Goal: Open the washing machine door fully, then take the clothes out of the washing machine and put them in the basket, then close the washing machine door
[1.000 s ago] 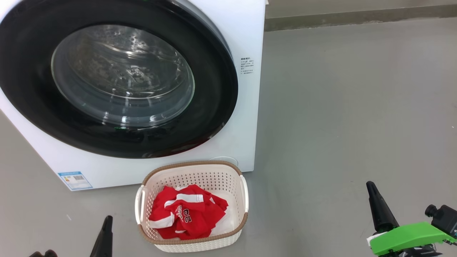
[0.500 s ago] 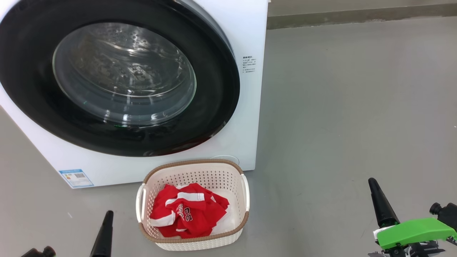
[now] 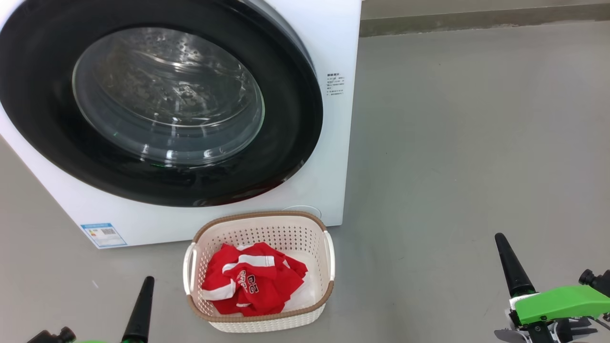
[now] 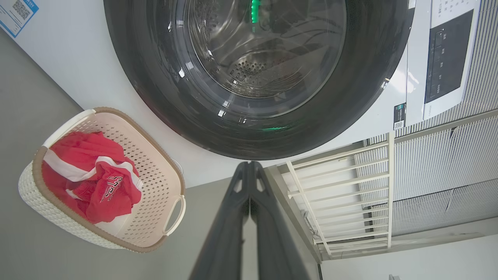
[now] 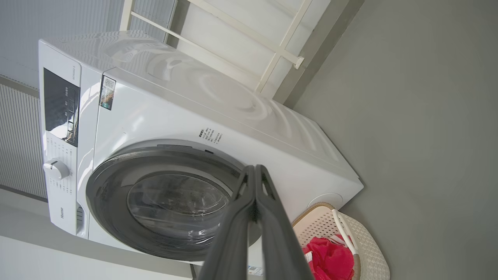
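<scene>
Both pincers are edging slightly up the shifting head view, left pincer (image 3: 147,286) at 7 o'clock and right pincer (image 3: 500,240) at 4 o'clock sitting pinched shut and empty; washing machine door (image 3: 157,102) is appearing closed, clothes (image 3: 252,283) are lying in basket (image 3: 259,215) at its 6 o'clock, and nothing is seeming left to do.

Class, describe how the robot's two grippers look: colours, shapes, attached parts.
The left gripper and right gripper each have two long, dark grey, tapering fingers with slots near the tips. A green housing and a black knob sit behind the right one.
</scene>
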Tool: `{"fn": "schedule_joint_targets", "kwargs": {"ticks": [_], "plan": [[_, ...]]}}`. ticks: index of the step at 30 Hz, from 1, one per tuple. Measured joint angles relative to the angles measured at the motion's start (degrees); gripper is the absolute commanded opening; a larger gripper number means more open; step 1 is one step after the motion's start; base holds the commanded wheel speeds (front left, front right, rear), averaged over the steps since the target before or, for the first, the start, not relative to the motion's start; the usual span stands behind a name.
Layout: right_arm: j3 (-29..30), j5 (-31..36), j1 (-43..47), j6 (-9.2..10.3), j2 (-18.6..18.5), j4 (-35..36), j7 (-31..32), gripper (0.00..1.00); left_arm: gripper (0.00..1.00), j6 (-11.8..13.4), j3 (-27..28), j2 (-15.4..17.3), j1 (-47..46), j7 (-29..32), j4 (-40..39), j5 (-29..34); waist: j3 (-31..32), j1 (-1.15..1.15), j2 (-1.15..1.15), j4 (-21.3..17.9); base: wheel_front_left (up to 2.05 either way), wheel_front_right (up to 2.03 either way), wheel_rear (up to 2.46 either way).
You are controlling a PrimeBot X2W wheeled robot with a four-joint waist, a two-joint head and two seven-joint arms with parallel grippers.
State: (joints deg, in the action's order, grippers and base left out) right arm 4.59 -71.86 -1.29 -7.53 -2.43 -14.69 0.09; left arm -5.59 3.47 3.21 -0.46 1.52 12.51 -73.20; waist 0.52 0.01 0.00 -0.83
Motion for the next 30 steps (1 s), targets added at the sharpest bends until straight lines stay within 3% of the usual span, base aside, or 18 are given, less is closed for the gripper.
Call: {"fn": "schedule_joint_targets", "kwargs": {"ticks": [30], "plan": [[1.8,-18.7,-1.4,0.01,-0.1,-0.6,5.1,0.0,0.0,-1.1,1.0,-0.8,-3.0,4.1,2.5,-17.3,-0.7,0.0,0.0,0.8,0.0,0.0,0.0]]}}
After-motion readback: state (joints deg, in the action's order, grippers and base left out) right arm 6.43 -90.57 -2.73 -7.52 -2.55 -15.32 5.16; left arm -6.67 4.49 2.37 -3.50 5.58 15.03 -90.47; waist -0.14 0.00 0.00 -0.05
